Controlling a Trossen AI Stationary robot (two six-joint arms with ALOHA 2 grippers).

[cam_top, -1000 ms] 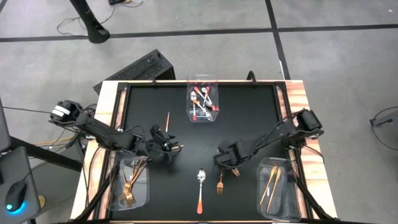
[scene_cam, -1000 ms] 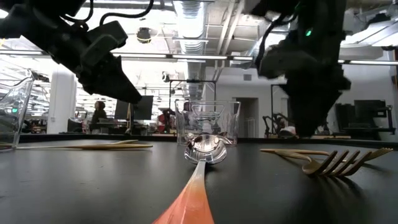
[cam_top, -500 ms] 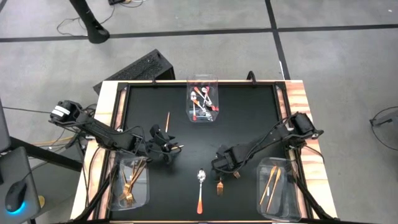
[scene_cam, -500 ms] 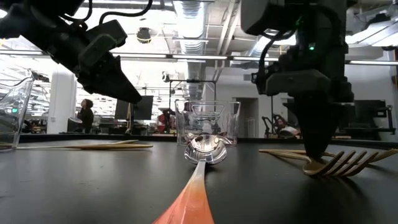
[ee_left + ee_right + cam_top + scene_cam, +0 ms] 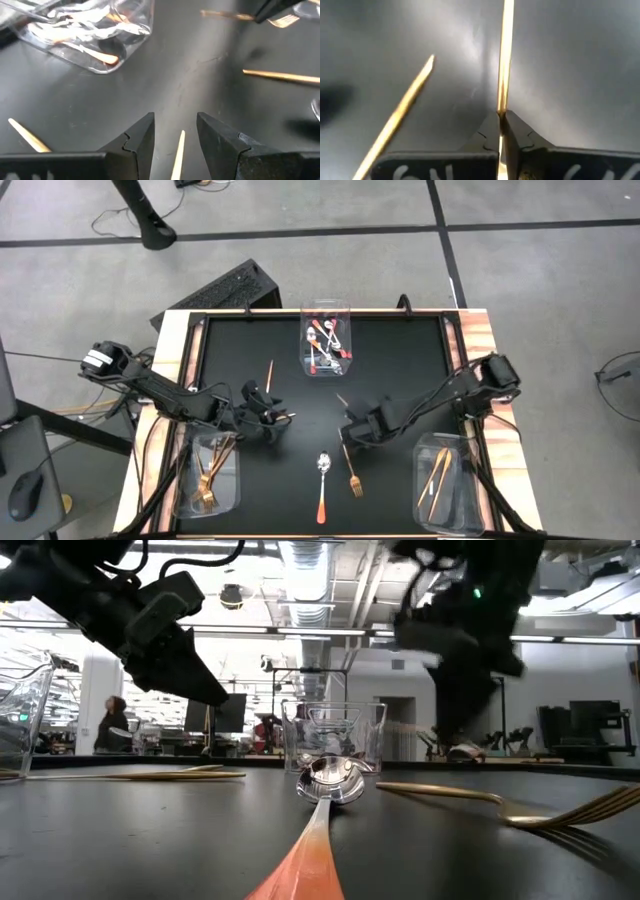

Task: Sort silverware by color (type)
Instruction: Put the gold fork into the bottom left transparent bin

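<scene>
My right gripper (image 5: 351, 422) hangs over the middle of the black table, shut on a thin gold fork (image 5: 342, 400). Another gold fork (image 5: 352, 476) and a spoon (image 5: 322, 485) with an orange-red handle lie just nearer. At centre-left my left gripper (image 5: 281, 418) hovers open. A thin gold stick (image 5: 178, 152) shows between its fingers with a gap on each side. Another gold stick (image 5: 269, 375) lies flat farther back. My right gripper pinches the thin gold fork partway along between its two fingertips, coming at it steeply from above. The fork's handle runs on ahead of the fingers, its free end (image 5: 339, 396) toward the far left. The gripper (image 5: 450, 738) hangs above the table.
A clear bin (image 5: 305, 348) holding spoons stands at the far middle. Another bin (image 5: 181, 485) with gold forks sits at the near left. A third bin (image 5: 462, 480) with gold knives sits at the near right. A second gold handle (image 5: 395, 120) lies beside the held fork.
My right gripper dipped to the table beside the fork, shut on a second fork and rose again, ending a little farther toward the far left. The fork has turned about on the table and its handle now lies drawn out long.
</scene>
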